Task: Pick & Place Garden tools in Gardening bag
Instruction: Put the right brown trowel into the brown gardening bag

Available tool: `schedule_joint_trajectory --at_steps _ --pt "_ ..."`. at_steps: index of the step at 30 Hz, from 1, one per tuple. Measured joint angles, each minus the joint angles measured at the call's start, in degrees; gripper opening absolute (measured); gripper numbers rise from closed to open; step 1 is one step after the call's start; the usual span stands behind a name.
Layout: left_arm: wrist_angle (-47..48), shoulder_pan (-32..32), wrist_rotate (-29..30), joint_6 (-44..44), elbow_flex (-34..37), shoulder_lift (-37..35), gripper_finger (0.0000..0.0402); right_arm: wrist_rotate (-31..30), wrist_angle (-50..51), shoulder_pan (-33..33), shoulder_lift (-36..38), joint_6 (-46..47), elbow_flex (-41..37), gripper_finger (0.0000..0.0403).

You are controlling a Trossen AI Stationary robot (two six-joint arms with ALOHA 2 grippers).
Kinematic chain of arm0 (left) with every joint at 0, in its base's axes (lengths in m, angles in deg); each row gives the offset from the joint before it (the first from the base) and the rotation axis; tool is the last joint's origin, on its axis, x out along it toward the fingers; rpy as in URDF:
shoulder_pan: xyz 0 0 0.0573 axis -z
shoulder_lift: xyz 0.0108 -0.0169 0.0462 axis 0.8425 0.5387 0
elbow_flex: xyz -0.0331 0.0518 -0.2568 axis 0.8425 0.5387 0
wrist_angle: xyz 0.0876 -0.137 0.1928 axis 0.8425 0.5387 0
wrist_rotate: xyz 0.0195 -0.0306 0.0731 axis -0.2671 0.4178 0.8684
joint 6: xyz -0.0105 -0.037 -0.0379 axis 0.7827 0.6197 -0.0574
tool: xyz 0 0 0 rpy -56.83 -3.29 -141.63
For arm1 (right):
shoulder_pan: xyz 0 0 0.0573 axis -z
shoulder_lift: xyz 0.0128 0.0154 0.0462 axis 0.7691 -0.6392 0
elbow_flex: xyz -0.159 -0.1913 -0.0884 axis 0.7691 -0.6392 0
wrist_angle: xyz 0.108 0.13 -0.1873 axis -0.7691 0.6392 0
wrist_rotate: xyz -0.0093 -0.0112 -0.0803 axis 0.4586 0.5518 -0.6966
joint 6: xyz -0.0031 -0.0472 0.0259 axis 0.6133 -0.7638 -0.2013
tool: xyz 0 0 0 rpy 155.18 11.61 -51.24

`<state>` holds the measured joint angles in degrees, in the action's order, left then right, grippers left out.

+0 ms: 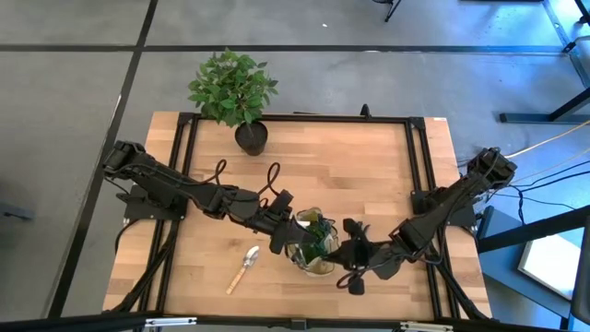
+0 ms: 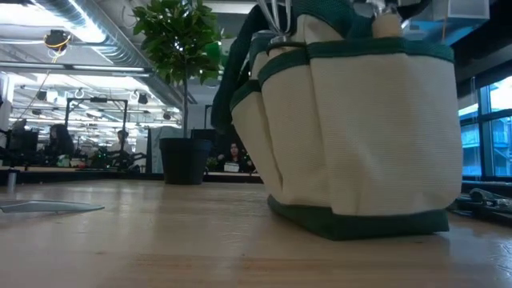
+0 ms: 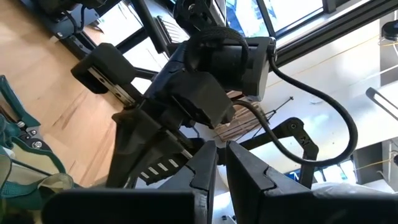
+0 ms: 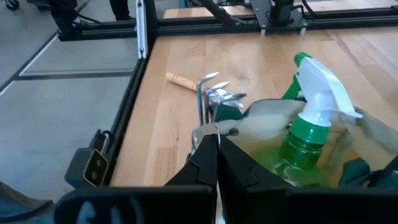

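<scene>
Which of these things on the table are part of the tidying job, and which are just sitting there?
Part of the job:
- gardening bag
- green spray bottle, standing in the bag
- wooden-handled trowel, lying on the table beside the bag
- metal-headed tools at the bag's rim

Just sitting there:
- potted plant at the table's far edge

Bag: the gardening bag [image 2: 360, 136] stands upright on the wooden table [image 2: 160, 240], close to the camera.
Pockets: cream, green-trimmed.
Behind: potted plant [image 2: 182, 88], seated people far back.

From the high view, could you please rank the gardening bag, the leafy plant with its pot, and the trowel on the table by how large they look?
1. Leafy plant with its pot, largest.
2. Gardening bag, though both grippers partly cover it.
3. Trowel, smallest.
</scene>
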<state>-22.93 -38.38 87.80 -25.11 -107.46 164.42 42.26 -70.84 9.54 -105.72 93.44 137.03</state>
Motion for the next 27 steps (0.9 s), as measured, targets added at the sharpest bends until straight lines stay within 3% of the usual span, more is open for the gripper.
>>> schedule_joint_trajectory --at_steps 18,27 --pt "0.1 0.1 0.0 0.0 0.0 0.0 0.0029 2.0 0.3 0.1 -1.4 1.2 -0.1 0.0" --pt "0.1 0.1 0.0 0.0 0.0 0.0 0.0029 4.1 -3.7 0.1 -6.6 1.2 0.2 0.0"
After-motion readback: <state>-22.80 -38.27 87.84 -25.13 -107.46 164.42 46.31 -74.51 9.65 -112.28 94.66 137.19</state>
